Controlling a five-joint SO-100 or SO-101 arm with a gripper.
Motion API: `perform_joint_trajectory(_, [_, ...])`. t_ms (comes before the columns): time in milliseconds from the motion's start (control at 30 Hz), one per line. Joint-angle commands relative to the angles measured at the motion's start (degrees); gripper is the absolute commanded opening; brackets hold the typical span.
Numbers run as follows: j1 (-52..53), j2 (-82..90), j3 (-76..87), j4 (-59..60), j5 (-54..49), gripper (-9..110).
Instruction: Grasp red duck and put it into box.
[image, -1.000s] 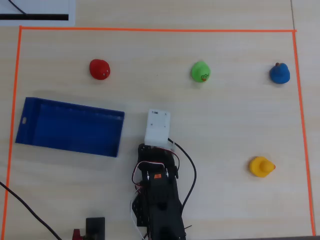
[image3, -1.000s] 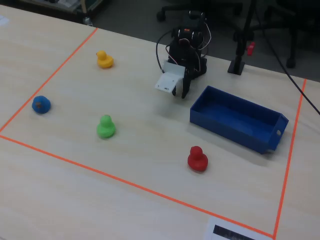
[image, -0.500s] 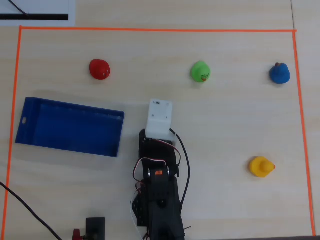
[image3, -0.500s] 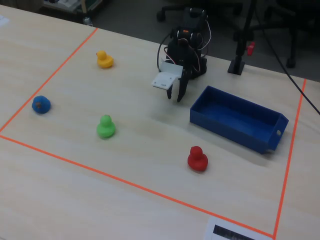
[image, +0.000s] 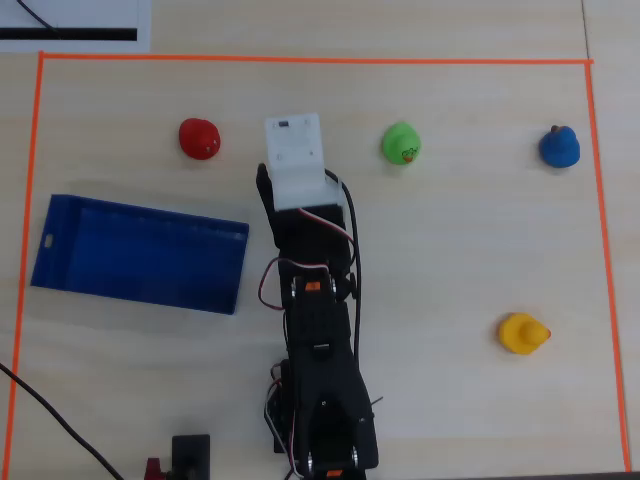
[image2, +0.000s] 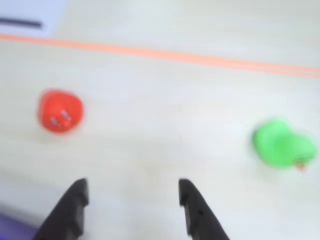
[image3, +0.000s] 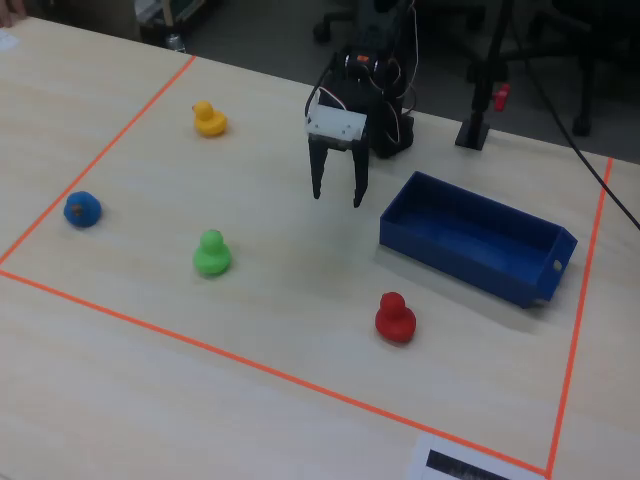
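Observation:
The red duck stands on bare table at the upper left of the overhead view, apart from the box, a shallow dark blue tray with nothing in it. My gripper hangs open above the table, fingers angled well forward, between the box and the green duck. In the wrist view the gripper holds nothing, and the red duck lies ahead to the left of the left finger. In the fixed view the red duck sits well in front of the gripper.
A green duck, a blue duck and a yellow duck stand right of the arm in the overhead view. Orange tape frames the work area. A black stand rises behind the box.
The arm has unfolded and reached out from its base toward the ducks' row. The gripper has risen, tilted more forward and spread open.

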Motion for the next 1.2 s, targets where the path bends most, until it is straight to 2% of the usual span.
perform_joint_trajectory(0, [-2.7, -8.8, -14.3, 5.2, 1.8, 22])
perform_joint_trajectory(100, [-6.6, -12.7, -17.7, 5.1, 2.1, 21])
perform_joint_trajectory(300, [-13.4, -17.8, -12.9, -2.8, 6.0, 23])
perform_joint_trajectory(600, [-14.3, -39.2, -14.9, -20.0, 7.5, 25])
perform_joint_trajectory(1167, [-17.8, -48.3, -27.5, -15.6, 12.4, 26])
